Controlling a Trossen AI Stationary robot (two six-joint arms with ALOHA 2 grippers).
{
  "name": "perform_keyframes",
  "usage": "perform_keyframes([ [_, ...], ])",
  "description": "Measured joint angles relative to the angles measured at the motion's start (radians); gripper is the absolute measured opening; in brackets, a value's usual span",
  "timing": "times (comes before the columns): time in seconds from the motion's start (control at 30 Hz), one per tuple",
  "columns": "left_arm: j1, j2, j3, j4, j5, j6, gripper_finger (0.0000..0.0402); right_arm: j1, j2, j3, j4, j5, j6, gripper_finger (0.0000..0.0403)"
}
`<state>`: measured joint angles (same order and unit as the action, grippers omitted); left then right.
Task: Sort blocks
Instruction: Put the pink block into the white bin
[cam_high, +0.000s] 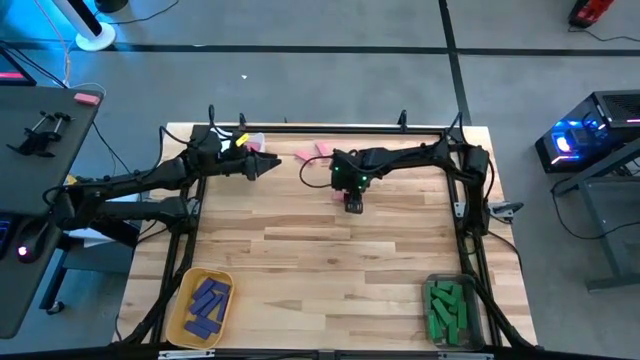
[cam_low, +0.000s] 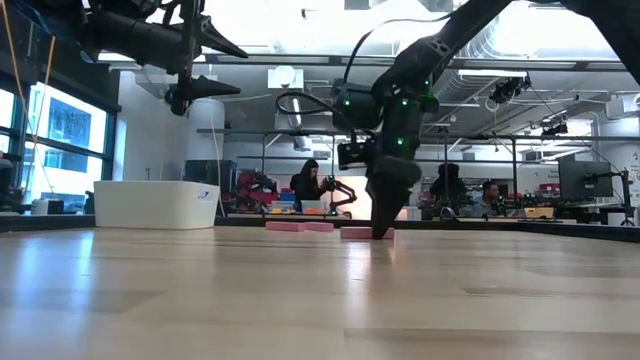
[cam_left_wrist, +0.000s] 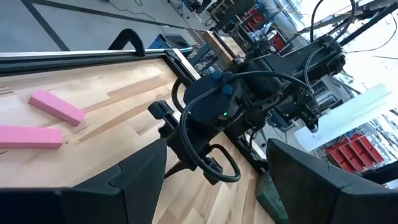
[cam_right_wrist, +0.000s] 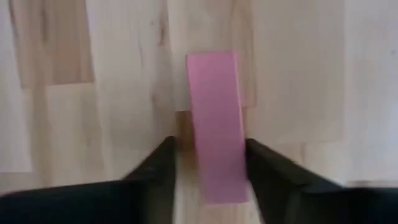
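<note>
Your right gripper (cam_right_wrist: 208, 163) is down at the table (cam_high: 300, 260) near its centre, toward twelve o'clock, fingers partly open and straddling a pink block (cam_right_wrist: 214, 124) without clearly gripping it. The block's long axis runs straight out between the fingers, so they close across its narrow width. Two more pink blocks (cam_high: 315, 152) lie at eleven o'clock from it. The left gripper (cam_high: 272, 162) hovers partly open, empty, nearer those.
</note>
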<state>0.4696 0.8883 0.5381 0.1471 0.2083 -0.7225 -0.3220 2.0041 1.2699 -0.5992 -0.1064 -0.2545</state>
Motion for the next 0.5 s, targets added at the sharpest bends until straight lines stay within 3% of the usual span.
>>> perform_keyframes([
  [0.1,-0.001,0.000,0.000,0.000,-0.001,-0.031,0.0264,-0.015,-0.004,-0.001,-0.023,-0.051,0.049,0.0040],
  [0.13,-0.005,0.000,0.000,0.002,-0.002,-0.039,0.0264,-0.022,-0.011,-0.001,-0.029,-0.078,0.069,0.0024],
  [0.3,-0.052,0.000,0.003,0.036,0.015,0.075,0.0264,-0.030,-0.089,-0.013,-0.073,-0.135,0.126,0.0019],
  [0.4,-0.100,0.002,0.029,0.010,-0.002,0.241,0.0264,-0.034,-0.198,-0.007,-0.044,-0.182,0.160,0.0006],
  [0.5,-0.158,0.016,0.083,-0.056,-0.091,0.468,0.0264,-0.037,-0.296,-0.007,-0.018,-0.304,0.230,0.0010],
])
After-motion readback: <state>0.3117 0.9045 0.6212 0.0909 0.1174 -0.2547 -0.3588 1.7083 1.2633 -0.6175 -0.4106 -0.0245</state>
